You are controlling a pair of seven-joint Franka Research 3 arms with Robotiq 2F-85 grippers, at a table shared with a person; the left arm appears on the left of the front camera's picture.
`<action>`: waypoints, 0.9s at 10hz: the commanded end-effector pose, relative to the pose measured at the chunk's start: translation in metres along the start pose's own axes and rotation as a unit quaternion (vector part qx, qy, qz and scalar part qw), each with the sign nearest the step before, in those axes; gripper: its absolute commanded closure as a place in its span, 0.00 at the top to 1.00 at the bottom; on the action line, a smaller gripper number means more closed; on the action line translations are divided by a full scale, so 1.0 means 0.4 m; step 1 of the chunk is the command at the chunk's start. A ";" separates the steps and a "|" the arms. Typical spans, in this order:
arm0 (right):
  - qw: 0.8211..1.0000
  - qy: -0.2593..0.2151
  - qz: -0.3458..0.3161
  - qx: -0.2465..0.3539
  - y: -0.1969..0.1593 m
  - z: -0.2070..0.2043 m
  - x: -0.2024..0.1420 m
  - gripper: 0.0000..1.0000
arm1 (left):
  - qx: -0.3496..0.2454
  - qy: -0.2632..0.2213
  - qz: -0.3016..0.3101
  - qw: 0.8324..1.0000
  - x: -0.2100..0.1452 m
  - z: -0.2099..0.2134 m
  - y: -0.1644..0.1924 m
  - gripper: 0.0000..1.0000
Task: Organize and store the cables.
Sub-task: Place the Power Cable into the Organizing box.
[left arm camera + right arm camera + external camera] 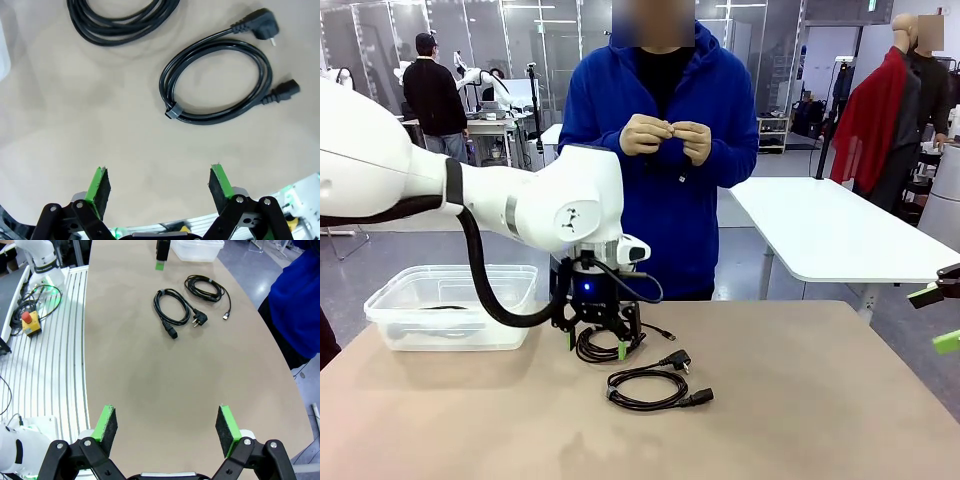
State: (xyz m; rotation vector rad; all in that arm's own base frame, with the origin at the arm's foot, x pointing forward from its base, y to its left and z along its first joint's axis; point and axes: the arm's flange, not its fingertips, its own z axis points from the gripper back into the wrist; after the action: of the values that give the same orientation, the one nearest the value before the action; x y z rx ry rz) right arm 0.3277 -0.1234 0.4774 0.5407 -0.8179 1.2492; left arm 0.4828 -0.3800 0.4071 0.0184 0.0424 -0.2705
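Observation:
Two cables lie on the tan table. A thin coiled cable [603, 346] [120, 20] [205, 287] with a small plug lies farther back. A thicker coiled power cable [645, 388] [220, 82] [172, 307] lies nearer the robot. My left gripper [596, 346] [160, 190] hangs open well above the table, on the near side of the thin coil and apart from both, with nothing between its fingers. At the table's right edge my right gripper [937, 318] [166, 426] is open and empty, far from the cables.
A clear plastic bin [390, 300] [197, 249] stands at the table's left, next to the left gripper; something dark shows through its wall. A person in a blue hoodie [660, 130] stands at the far side, both hands together at chest height. Bare tabletop lies in front and to the right.

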 end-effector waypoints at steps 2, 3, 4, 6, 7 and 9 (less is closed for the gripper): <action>1.000 -0.003 0.001 0.000 0.001 -0.002 -0.002 1.00 | 0.021 -0.008 0.072 0.997 -0.023 -0.062 -0.044 1.00; 1.000 -0.003 0.001 0.000 0.001 -0.002 -0.002 1.00 | 0.026 -0.009 0.095 0.995 -0.023 -0.077 -0.054 1.00; 1.000 -0.003 0.001 0.000 0.001 -0.002 -0.002 1.00 | 0.045 -0.005 0.112 0.993 -0.020 -0.090 -0.062 1.00; 1.000 -0.003 0.001 0.000 0.001 -0.002 -0.002 1.00 | 0.063 0.004 0.145 0.987 -0.013 -0.126 -0.063 1.00; 1.000 -0.003 0.001 0.000 0.001 -0.002 -0.002 1.00 | 0.056 0.004 0.148 0.987 -0.012 -0.144 -0.060 1.00; 1.000 -0.003 0.001 0.000 0.001 -0.002 -0.002 1.00 | 0.046 -0.008 0.174 0.984 -0.016 -0.178 -0.055 1.00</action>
State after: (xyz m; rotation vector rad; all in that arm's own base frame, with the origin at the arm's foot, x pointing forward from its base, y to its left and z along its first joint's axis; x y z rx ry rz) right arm 0.3277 -0.1234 0.4774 0.5407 -0.8178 1.2492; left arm 0.4732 -0.3985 0.3435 0.1194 0.0514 0.0374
